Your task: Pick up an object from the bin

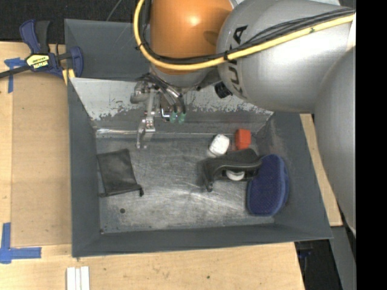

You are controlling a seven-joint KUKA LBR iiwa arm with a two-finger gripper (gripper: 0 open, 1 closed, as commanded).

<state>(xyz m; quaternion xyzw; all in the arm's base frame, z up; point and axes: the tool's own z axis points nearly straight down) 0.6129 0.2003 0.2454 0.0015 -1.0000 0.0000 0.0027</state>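
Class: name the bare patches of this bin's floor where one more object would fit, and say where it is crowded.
Bare: the middle floor between the dark folded cloth and the black tool, and the front strip along the near wall. Crowded: the right, where white piece, orange piece, black tool and blue pad cluster.

Overhead glare on orange cover (192,20)
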